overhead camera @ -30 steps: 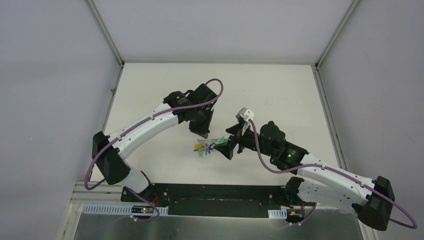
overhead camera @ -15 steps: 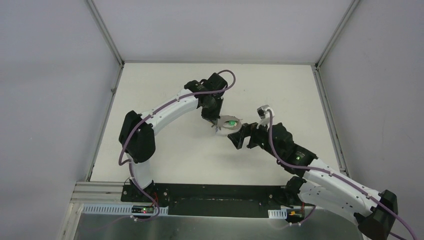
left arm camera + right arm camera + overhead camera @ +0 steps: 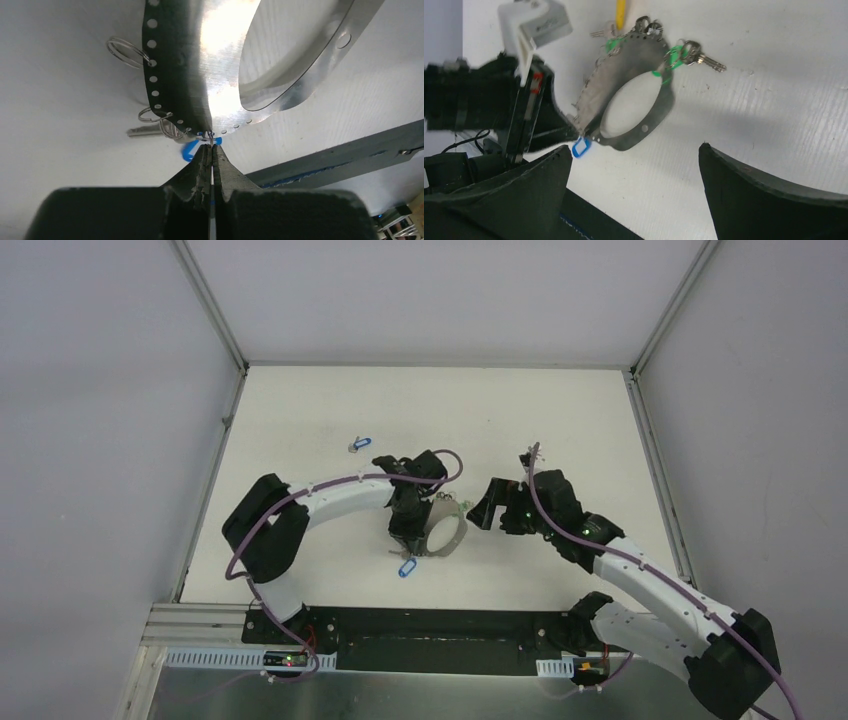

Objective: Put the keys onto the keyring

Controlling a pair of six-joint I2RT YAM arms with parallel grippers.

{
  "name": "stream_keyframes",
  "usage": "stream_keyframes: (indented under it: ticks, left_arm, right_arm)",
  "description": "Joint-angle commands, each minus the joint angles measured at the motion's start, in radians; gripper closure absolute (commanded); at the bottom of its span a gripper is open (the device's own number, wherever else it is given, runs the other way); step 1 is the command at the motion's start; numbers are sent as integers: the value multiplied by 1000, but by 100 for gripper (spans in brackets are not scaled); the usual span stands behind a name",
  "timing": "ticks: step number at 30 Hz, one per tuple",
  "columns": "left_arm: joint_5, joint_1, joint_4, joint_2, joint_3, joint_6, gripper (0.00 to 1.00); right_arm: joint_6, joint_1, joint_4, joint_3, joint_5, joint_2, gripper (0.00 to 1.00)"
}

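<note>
Mid-bench, a bit left of centre: left hand [image 3: 407, 540] points down at the bench [image 3: 300, 420], pinched tight on a small split ring at the rim of the keyring [image 3: 443, 530]. The left arm has its elbow folded back near the base, forearm running out to the right, wrist bent down. Left wrist view agrees: fingertips [image 3: 200, 165] meet with no gap, clamped on the small ring just off the edge of the band.

The keyring is a broad flat silvery band with a row of small holes along its edge. It is not lying flat. It is tilted up on its rim and casts a shadow beside it. Can't tell if the low edge touches the bench. Small split rings [image 3: 125, 50] hang from the holes, with a silver key [image 3: 145, 132] on the bench just below them. In the right wrist view, green tags [image 3: 672, 54], a yellow tag [image 3: 620, 12] and more keys [image 3: 704, 60] cluster along the rim opposite the grip.

Near side of the grip point: blue tag [image 3: 405, 568], just beside the rim. Can't tell if it is hooked on. A second blue-tagged key [image 3: 361, 444] lies loose on the bench, well apart from the ring, left of centre, beyond the left hand.

Right hand [image 3: 487, 508] hovers just right of the ring, aimed at it. Its fingers [image 3: 769, 200] are spread wide and hold nothing. The right arm reaches in diagonally from its base.

Writing: tag faces too small and blurred to read.
</note>
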Motion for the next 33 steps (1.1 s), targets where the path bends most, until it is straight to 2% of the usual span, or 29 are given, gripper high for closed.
stream_keyframes:
  ticks: [1,8,9,11,12,17,25,29,33]
  left_arm:
    - [-30,-101,61,-137,-107,-140,100]
    - [-85,-241,72,-239,-201,-271,100]
    - [-88,-251,74,-249,-202,-271,95]
    - [-86,-260,72,-275,-194,-245,77]
    - [-89,-261,72,-290,-189,-232,74]
    - [-140,-233,72,-361,-130,-162,41]
    - [72,-5,173,-365,-103,-67,39]
    - [108,75,201,-381,-135,-56,39]
    - [132,133,238,-416,-223,-86,40]
  right_arm:
    - [56,-54,-64,94,-140,97,0]
    - [63,-95,-64,93,-226,146,0]
    - [61,-99,-63,92,-232,148,0]
    - [41,-105,-62,93,-259,153,0]
    - [33,-107,-61,95,-274,159,0]
    - [15,-114,-63,112,-340,209,1]
    - [-12,-114,-68,156,-411,321,4]
    - [-36,-101,-85,199,-460,406,11]
    - [-41,-63,-97,241,-458,483,12]
